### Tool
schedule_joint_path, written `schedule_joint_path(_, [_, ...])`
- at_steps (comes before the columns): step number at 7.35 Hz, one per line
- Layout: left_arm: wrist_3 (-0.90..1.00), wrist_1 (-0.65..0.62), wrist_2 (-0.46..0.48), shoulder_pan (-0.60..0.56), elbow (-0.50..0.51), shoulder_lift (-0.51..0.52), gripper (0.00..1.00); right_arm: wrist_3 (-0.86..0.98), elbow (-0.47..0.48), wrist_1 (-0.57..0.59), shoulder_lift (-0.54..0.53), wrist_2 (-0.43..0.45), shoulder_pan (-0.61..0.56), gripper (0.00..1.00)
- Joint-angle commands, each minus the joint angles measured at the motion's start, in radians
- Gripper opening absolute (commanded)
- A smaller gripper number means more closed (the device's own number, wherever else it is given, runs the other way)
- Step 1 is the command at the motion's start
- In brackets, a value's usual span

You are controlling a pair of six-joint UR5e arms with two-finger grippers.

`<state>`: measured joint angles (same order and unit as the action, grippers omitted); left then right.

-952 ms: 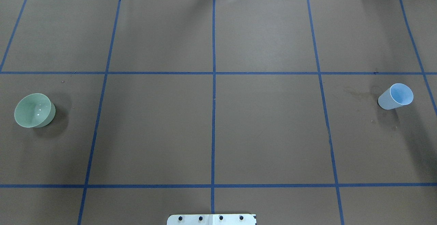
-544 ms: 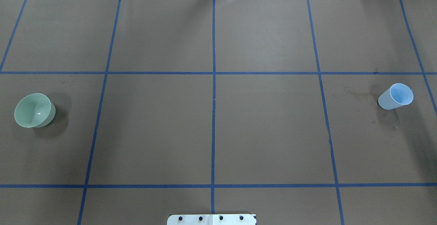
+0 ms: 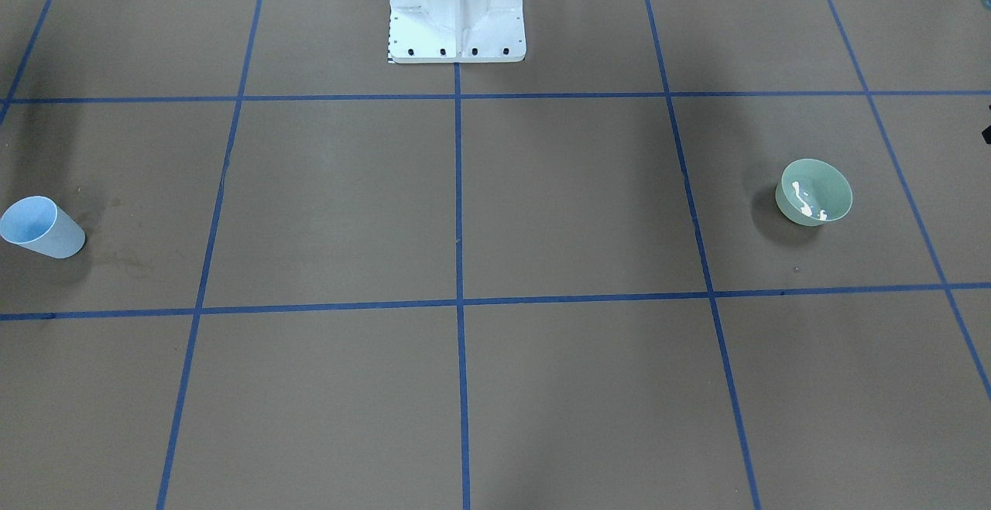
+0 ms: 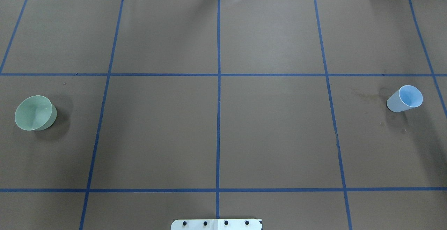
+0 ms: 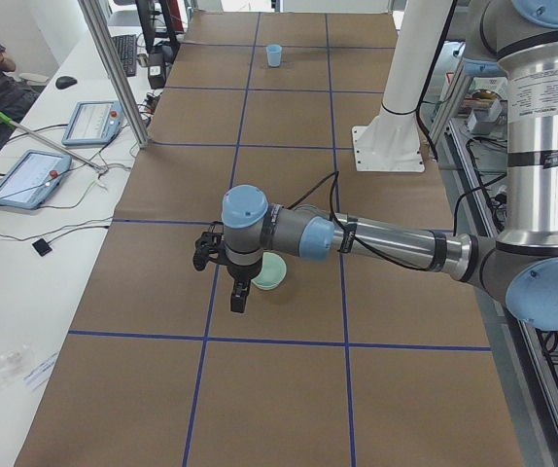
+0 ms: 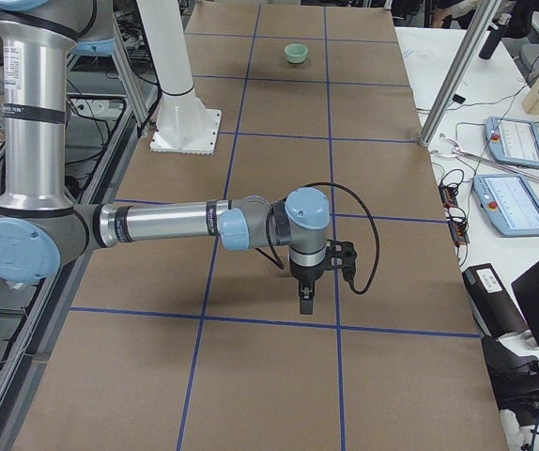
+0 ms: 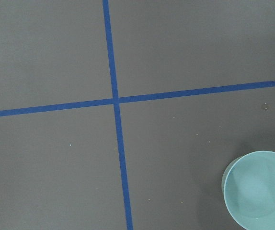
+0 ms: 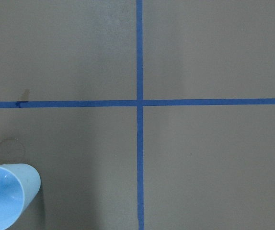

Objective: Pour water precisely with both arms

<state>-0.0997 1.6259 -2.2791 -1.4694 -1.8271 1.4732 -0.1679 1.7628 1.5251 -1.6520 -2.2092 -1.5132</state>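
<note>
A pale green bowl [image 4: 35, 113] stands upright at the table's left end; it also shows in the front view [image 3: 813, 191] and the left wrist view [image 7: 259, 191]. White glints of water [image 3: 805, 204] lie inside it. A light blue cup [image 4: 405, 98] stands at the right end, empty as far as I see, and shows in the right wrist view [image 8: 5, 201]. My left gripper [image 5: 237, 297] hangs above the table beside the bowl [image 5: 271, 272]. My right gripper [image 6: 305, 299] hangs near the cup, which its wrist hides there. I cannot tell whether either is open or shut.
The white bolted pedestal [image 3: 457, 15] stands at the robot's edge of the table, mid-width. Blue tape lines divide the brown table cover [image 4: 272, 128] into squares. Tablets [image 5: 26, 175] and cables lie on the operators' side bench. A faint stain marks the cover near the cup [image 4: 363, 94].
The white glints inside the bowl have faded in the overhead view. Bowl and cup have not moved.
</note>
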Motion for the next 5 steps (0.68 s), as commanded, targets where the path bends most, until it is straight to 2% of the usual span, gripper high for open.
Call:
schedule_joint_path(1, [-0.004, -0.056, -0.079, 0.000, 0.043, 0.007, 1.00, 0.002, 0.003, 0.010, 0.006, -0.007, 0.010, 0.99])
schedule_joint_path(2, [-0.003, -0.076, -0.097, 0.000, 0.046, 0.003, 1.00, 0.001, 0.003, 0.012, 0.009, -0.013, 0.014, 0.99])
schedule_joint_path(3, [-0.012, -0.078, -0.111, 0.000, 0.070, -0.007, 1.00, -0.004, -0.002, 0.015, 0.012, -0.061, 0.040, 0.99])
schedule_joint_path(4, [-0.020, -0.078, -0.191, 0.000, 0.100, -0.008, 1.00, -0.008, -0.006, 0.013, 0.012, -0.072, 0.053, 0.99])
schedule_joint_path(5, [-0.032, -0.077, -0.216, -0.009, 0.098, -0.013, 1.00, -0.009, -0.006, 0.013, 0.011, -0.072, 0.054, 0.99])
